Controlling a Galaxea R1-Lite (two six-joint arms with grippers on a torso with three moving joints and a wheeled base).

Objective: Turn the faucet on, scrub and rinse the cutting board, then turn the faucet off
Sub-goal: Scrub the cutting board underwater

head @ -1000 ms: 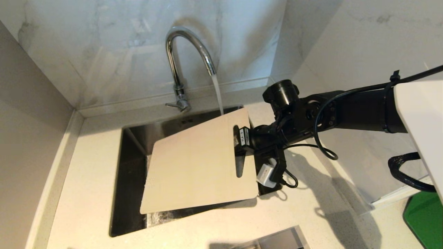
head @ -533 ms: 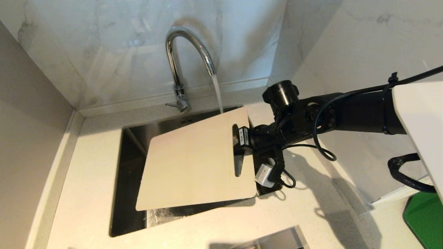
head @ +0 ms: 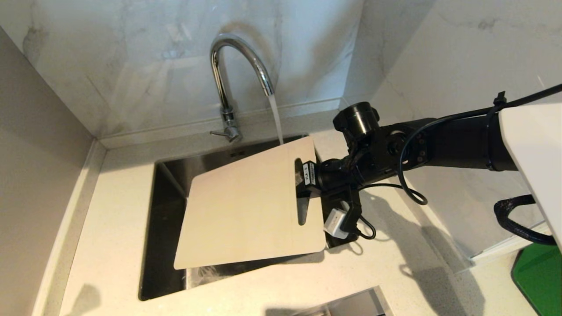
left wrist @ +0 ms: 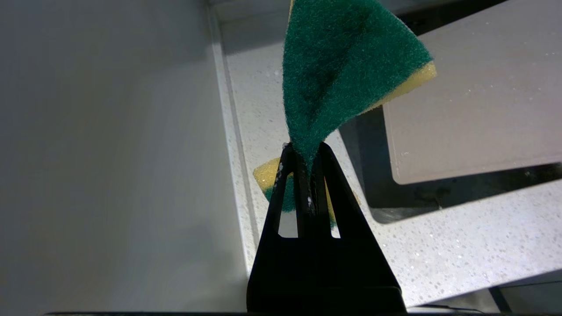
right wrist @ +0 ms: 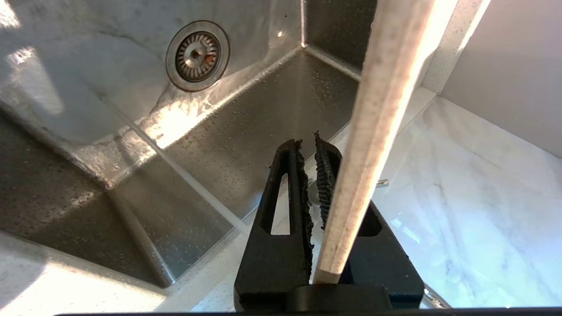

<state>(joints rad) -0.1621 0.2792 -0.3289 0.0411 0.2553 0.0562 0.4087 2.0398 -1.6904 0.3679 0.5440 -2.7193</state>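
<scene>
Water pours from the chrome faucet [head: 237, 66] and falls at the far edge of the cutting board [head: 246, 206]. The pale board hangs tilted over the sink [head: 162, 210], its slot end toward my right arm. My right gripper [head: 307, 180] is shut on the board at its handle slot; in the right wrist view the board's edge [right wrist: 377, 123] runs out from between the jaws of that gripper [right wrist: 307, 147]. My left gripper [left wrist: 307, 149] is outside the head view, over the counter left of the sink, shut on a green and yellow sponge [left wrist: 342, 70]. The board's corner [left wrist: 474, 109] lies beyond the sponge.
Marble walls close in behind and to the right of the sink. The drain [right wrist: 197, 55] sits in the wet sink floor. A green object [head: 535, 276] stands at the lower right and a metal piece [head: 351, 305] at the counter's near edge.
The board's low corner has shifted slightly to the left. A new shadow has appeared on the counter at the lower left. The water keeps running.
</scene>
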